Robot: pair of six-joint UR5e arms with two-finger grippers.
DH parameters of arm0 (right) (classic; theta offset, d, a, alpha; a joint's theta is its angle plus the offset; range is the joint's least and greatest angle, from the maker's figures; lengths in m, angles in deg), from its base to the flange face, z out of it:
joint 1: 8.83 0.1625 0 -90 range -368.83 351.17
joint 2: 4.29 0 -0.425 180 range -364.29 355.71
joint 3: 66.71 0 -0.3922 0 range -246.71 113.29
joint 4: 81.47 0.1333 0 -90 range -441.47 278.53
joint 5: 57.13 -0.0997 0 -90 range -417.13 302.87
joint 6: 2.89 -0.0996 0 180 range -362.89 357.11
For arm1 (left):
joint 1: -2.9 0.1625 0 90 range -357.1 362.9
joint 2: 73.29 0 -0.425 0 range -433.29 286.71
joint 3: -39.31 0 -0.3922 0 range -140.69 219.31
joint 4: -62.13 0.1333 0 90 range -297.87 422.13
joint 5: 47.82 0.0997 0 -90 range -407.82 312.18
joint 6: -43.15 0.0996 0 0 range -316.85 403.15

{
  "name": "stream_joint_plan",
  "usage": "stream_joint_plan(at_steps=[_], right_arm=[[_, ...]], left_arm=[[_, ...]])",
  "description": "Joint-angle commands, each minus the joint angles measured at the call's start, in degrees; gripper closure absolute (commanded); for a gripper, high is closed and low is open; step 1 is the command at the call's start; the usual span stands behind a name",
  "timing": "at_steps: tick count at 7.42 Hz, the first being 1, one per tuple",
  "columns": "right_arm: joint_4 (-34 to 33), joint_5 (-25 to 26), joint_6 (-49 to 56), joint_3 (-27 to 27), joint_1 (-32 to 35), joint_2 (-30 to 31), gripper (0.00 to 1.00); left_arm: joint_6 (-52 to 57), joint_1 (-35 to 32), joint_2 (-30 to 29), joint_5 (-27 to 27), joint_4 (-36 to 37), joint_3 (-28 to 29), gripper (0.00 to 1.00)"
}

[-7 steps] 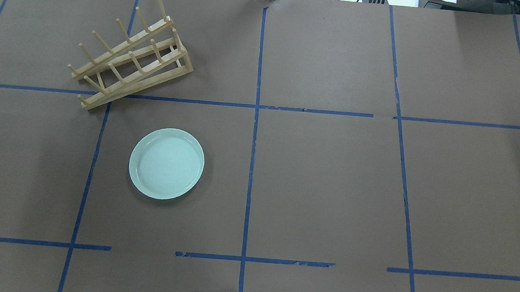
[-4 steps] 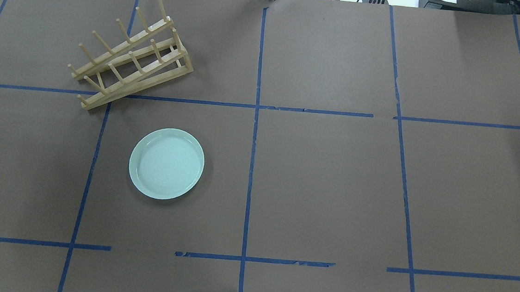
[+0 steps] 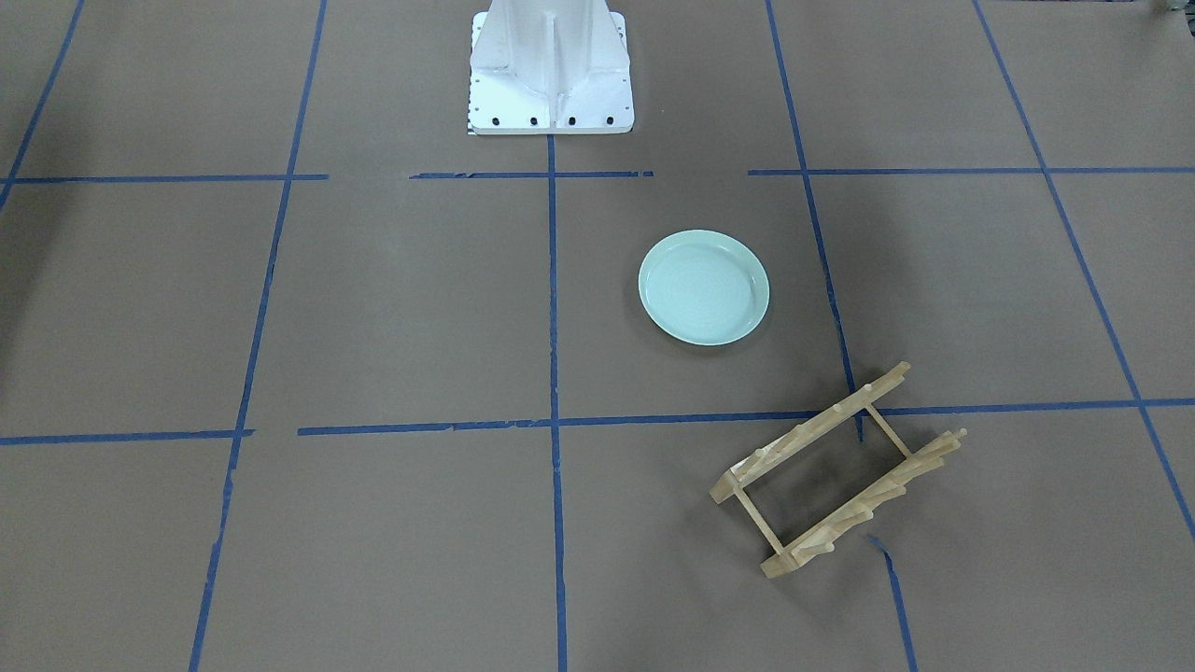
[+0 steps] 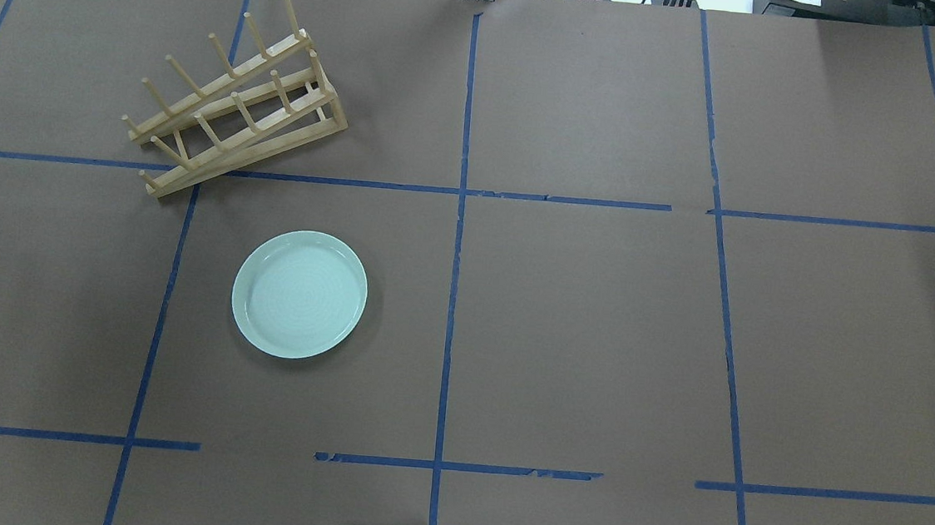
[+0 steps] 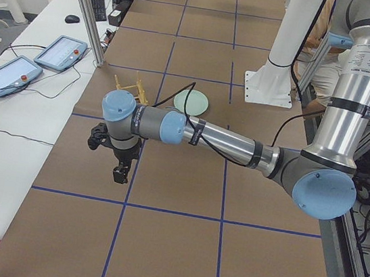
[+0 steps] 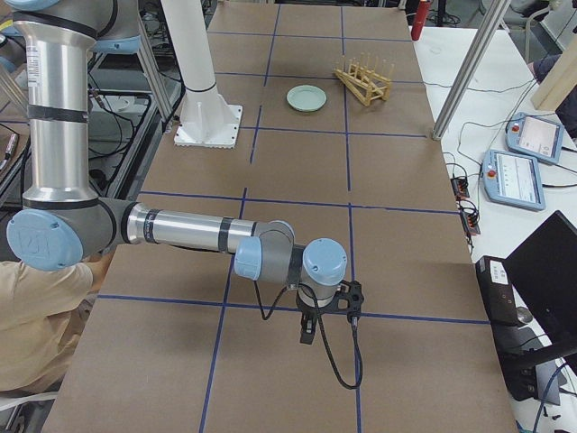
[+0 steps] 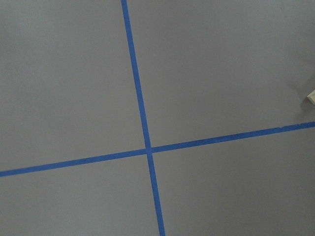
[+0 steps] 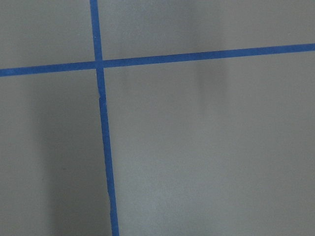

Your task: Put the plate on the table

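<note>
Nothing shifted since the earlier overhead frames, plate (image 4: 299, 294) flat on the table (image 4: 596, 323) near the wooden rack (image 4: 234, 98), left claw (image 5: 120, 173) and right claw (image 6: 307, 331) at opposite table ends, both well apart from the plate, whether open or closed cannot be told

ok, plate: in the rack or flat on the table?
Flat on the table, face up. The plate lies apart from the wooden rack, whose slots hold nothing.
</note>
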Motion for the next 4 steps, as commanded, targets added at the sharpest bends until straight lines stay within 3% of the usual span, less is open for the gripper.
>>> stream_joint_plan(at_steps=[1,4], right_arm=[[0.00,0.00,0.00,0.00,0.00,0.00,0.00],[0.00,0.00,0.00,0.00,0.00,0.00,0.00]], left_arm=[[0.03,0.08,-0.43,0.11,1.23,0.18,0.00],[0.12,0.08,0.00,0.28,1.22,-0.25,0.00]])
